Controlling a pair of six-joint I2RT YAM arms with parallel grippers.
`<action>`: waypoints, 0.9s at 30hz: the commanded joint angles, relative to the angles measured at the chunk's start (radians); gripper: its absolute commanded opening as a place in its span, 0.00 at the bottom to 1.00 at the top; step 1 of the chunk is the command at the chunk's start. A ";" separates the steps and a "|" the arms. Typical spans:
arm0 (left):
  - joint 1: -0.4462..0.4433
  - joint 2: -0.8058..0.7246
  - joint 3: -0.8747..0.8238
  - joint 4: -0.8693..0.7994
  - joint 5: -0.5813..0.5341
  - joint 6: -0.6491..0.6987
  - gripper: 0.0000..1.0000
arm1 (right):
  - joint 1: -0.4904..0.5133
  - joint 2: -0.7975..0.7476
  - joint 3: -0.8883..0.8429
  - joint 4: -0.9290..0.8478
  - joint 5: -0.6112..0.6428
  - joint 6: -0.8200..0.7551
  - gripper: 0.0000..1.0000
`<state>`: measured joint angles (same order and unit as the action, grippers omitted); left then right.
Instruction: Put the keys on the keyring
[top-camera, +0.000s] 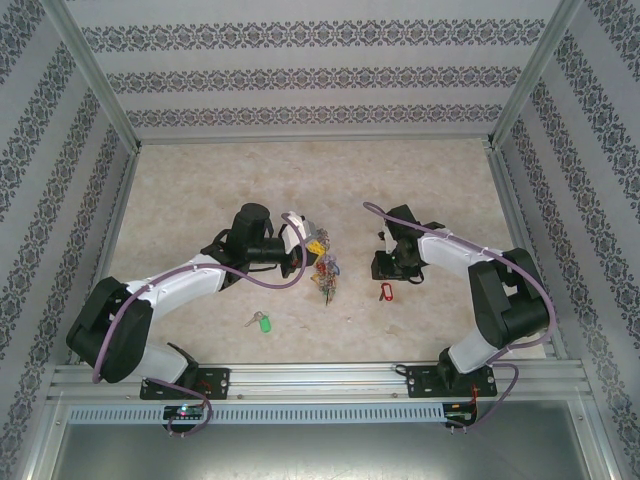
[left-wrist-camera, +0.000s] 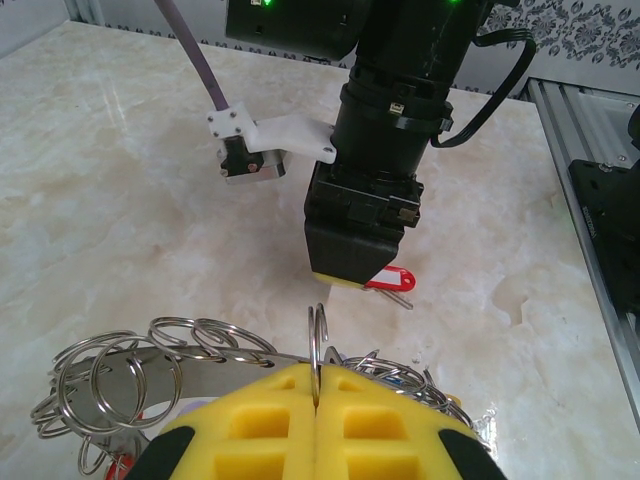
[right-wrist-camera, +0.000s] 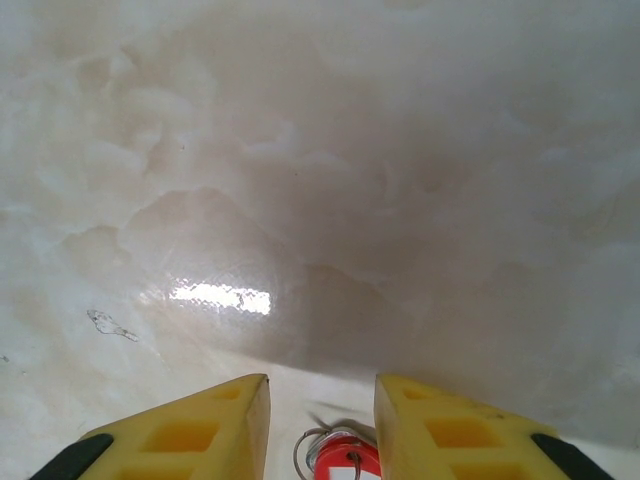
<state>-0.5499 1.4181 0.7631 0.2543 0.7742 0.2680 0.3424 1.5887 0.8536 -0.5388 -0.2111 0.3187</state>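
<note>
L gripper (left-wrist-camera: 316, 385) clamped shut on keyring (left-wrist-camera: 215, 360). R gripper (right-wrist-camera: 322, 398) jaws apart, straddling red-tag key (right-wrist-camera: 345, 460), flat on tabletop (right-wrist-camera: 300, 180). Green-tag key (top-camera: 262, 322) lies apart. Keys judged light, thin, slippery metal; recommend pinching plastic tag.

Beige marbled desk (top-camera: 200, 190), white walls (top-camera: 320, 60) with grey floral bands.
Yellow fingers (right-wrist-camera: 205, 425) on the right hand (right-wrist-camera: 322, 425); silver keyring (left-wrist-camera: 215, 362); red-tagged key (top-camera: 388, 291), green-tagged key (top-camera: 261, 321).

The keyring (left-wrist-camera: 215, 362), a large grey metal ring fringed with small split rings and coloured tags, was clamped at its rim in the left gripper (left-wrist-camera: 316, 385). The green-tagged key (top-camera: 260, 321) lay flat, near-left of the keyring and apart from it. The red-tagged key (top-camera: 388, 291) lay flat to the keyring's right, also apart.
</note>
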 joint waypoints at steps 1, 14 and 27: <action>-0.008 -0.035 0.017 0.022 0.029 0.002 0.00 | -0.005 -0.015 -0.018 -0.018 -0.018 0.018 0.32; -0.008 -0.022 0.028 0.015 0.033 0.008 0.00 | 0.018 -0.047 -0.045 -0.035 -0.020 0.045 0.30; -0.007 -0.028 0.032 0.000 0.029 0.011 0.00 | 0.034 -0.023 -0.018 -0.053 0.062 0.039 0.21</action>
<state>-0.5499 1.4181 0.7631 0.2390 0.7769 0.2684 0.3649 1.5570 0.8162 -0.5625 -0.1905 0.3458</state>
